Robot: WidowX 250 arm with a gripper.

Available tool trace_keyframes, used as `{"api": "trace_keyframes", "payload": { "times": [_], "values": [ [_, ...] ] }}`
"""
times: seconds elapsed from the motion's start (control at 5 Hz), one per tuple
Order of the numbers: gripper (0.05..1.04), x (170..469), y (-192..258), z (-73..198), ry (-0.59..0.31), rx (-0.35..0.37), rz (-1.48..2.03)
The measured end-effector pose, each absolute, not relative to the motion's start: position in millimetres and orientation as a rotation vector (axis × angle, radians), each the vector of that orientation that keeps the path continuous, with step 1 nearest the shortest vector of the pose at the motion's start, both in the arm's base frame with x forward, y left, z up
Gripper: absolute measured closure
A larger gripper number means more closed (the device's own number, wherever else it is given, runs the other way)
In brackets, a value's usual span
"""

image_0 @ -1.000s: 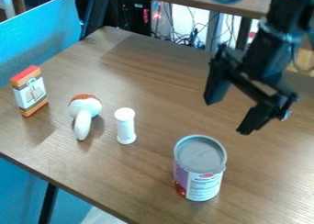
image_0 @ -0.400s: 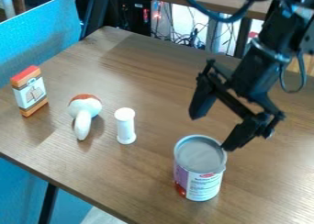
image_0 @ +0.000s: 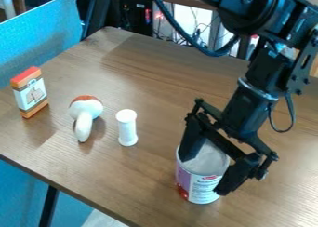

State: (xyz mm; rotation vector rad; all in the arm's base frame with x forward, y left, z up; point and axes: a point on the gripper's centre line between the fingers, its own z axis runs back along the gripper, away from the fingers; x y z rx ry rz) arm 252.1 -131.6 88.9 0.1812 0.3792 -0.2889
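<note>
Lowered since the earlier frame, the gripper [image_0: 211,162], fingers apart, is at the upright can [image_0: 202,186] on the table [image_0: 140,175]; we judge it stiff, smooth, perhaps heavy, best gripped squarely around its sides.

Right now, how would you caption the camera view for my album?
Open black gripper at a tin can on a table, with a white cylinder, mushroom-shaped toy and small box.

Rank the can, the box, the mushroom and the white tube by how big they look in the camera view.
Largest to smallest, as they look:
1. Can, even partly covered
2. Box
3. Mushroom
4. White tube
</note>
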Motion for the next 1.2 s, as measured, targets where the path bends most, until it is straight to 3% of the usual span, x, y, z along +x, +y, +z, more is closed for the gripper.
{"api": "trace_keyframes", "payload": {
  "times": [0.4, 0.8, 1.0, 1.2],
  "values": [
    [0.082, 238, -130, 73, 0.458, 0.144, -0.275],
    [0.082, 250, -97, 48, 0.546, 0.151, -0.183],
    [0.082, 265, -91, 38, 0.563, 0.15, -0.18],
    [0.083, 298, -96, 37, 0.497, 0.117, -0.203]
  ]
}}
